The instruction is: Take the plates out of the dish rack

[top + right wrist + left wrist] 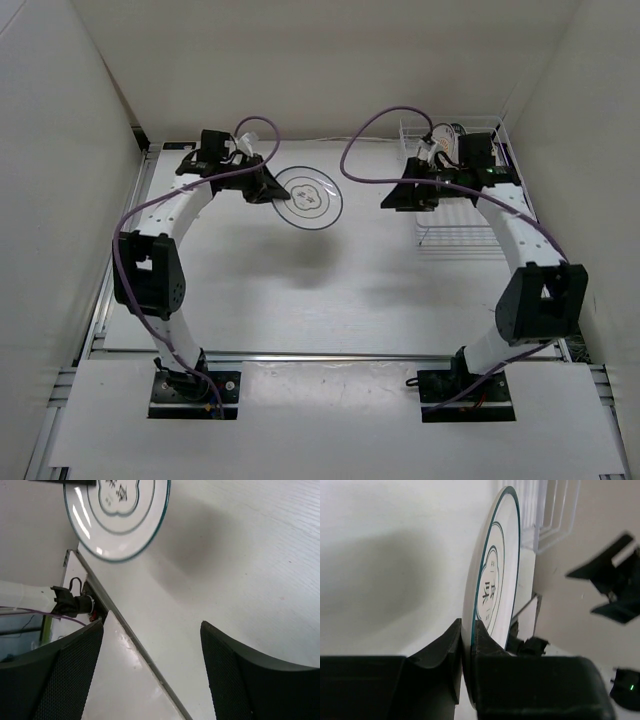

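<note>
The only writing stands on the white plate with the dark blue-green rim [497, 580]. Inside the lobed ring [492, 555] at the plate's middle sit a few dark brush-drawn characters [489, 592], East Asian in look, the two main ones side by side. The left wrist view shows the plate at a steep slant but close up, so the strokes are large and fairly clear. In the right wrist view the plate [117, 520] has them cut off by the frame's upper edge. From the top view the plate [309, 197] shows only a small dark blot at its middle.

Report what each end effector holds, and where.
Left end effector pinches the plate by its rim. Right end effector is open, holding nothing.
</note>
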